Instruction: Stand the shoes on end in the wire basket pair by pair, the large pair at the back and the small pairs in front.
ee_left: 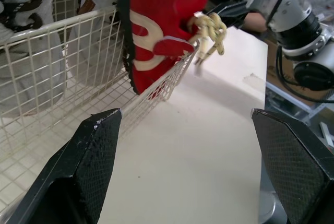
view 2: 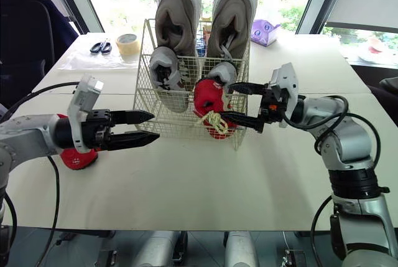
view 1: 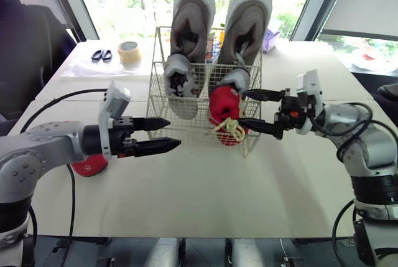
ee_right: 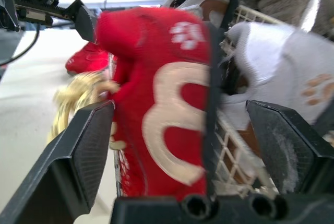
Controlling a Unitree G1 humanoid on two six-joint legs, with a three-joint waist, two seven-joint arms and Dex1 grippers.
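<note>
Red and upright, a small shoe [view 1: 224,108] stands at the front right corner of the wire basket [view 1: 158,108], its upper part rising above the rim. Its cream laces [view 1: 231,129] hang in a knot outside the front wall. The right wrist view shows a large cream mark shaped like an 8 [ee_right: 175,119] on the shoe's side, with small white paw prints [ee_right: 182,28] higher up. No brand name can be read.

The right end effector [view 1: 242,107] is wide open, one black finger [ee_right: 78,151] on each side of this shoe. I cannot tell whether either pad touches it.

At the back of the basket the large grey pair [view 1: 193,21] stands on end, side by side, reaching well above the wire. In front of them are two small grey shoes, one on the left [view 1: 179,83] and one on the right [view 1: 235,79], just behind the red shoe. The right one carries a brown paw print [ee_right: 315,88].

The left end effector [view 1: 175,132] hovers above the table [view 1: 205,186], near the basket's front left. Its fingers are apart and hold nothing. A second red shoe [view 1: 88,166] lies on the table behind that arm, well apart from the basket.

At the far left of the table are a tape roll [view 1: 129,53] and scissors [view 1: 101,55].
</note>
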